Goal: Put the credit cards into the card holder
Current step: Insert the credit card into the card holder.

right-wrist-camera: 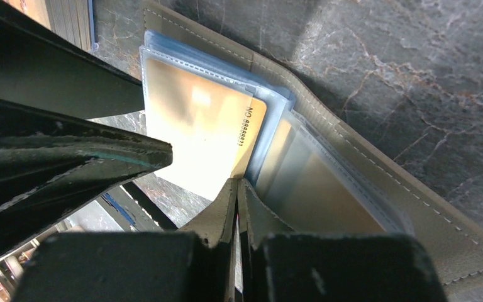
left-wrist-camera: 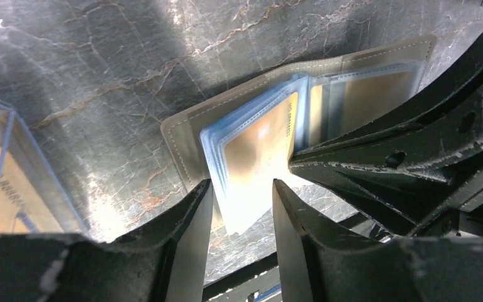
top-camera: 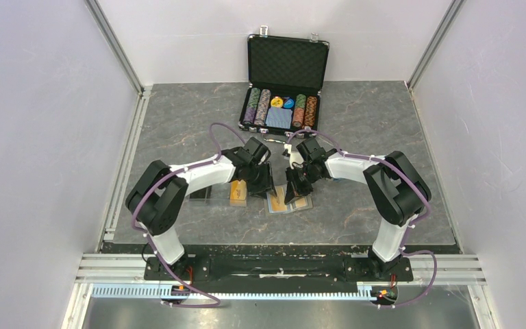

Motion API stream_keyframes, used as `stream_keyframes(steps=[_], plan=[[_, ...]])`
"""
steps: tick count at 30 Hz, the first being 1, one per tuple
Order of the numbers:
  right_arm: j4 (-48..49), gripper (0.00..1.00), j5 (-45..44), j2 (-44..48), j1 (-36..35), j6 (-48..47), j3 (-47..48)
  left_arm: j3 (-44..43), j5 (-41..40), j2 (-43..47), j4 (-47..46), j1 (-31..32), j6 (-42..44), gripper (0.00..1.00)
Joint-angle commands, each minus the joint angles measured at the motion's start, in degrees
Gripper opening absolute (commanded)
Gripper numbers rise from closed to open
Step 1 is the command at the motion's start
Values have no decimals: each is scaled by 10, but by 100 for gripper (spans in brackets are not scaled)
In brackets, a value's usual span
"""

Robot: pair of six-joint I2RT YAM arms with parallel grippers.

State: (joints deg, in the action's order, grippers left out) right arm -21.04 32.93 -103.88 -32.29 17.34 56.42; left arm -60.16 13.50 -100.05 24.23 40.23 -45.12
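left pincer (left-wrist-camera: 242, 184): parted astride sleeved bright orange card (left-wrist-camera: 258, 139) | right pincer (right-wrist-camera: 237, 187): closed, tip at open khaki folding wallet (right-wrist-camera: 446, 234)

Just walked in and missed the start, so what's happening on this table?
Two robot arms are working over an open card holder. An orange card sits in one of its clear sleeves. The left gripper is open around the sleeves' edge; the right gripper, shut, sits by the fold. More cards wait beside it.
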Motion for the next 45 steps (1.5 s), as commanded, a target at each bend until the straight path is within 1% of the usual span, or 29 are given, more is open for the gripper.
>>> stream_keyframes(steps=[1,6,10,16,21,28,31,32,35,36,43,44,45], plan=[[1,1,-8,-14,-3,-14,-12,-20,-32,38,21,4,12,43],[2,0,-8,-14,-4,-14,-14,-17,-19,41,2,8,3,31],[2,0,-8,-14,-3,-14,-15,-20,-13,27,-1,10,1,33],[2,0,-8,-15,-3,-14,-16,-14,-20,12,-1,11,1,42],[1,0,-8,-13,-3,-14,-16,-8,0,-1,-27,11,0,42],[2,0,-3,-15,-3,-14,-15,-1,28,10,-70,12,-4,30],[2,0,-1,-14,-3,-12,-13,8,31,29,-91,12,-6,22],[2,0,1,-13,-3,-11,-11,9,31,34,-93,12,-7,18],[2,0,2,-4,-3,-8,-4,2,24,36,-75,12,-7,4],[3,1,3,1,-4,-6,-1,-5,20,36,-59,12,-4,2],[1,10,-13,55,9,13,19,-70,-33,28,86,12,41,3],[2,11,-14,63,13,16,20,-76,-34,26,97,12,45,6],[1,11,-15,68,18,18,20,-81,-30,25,100,12,47,12]])
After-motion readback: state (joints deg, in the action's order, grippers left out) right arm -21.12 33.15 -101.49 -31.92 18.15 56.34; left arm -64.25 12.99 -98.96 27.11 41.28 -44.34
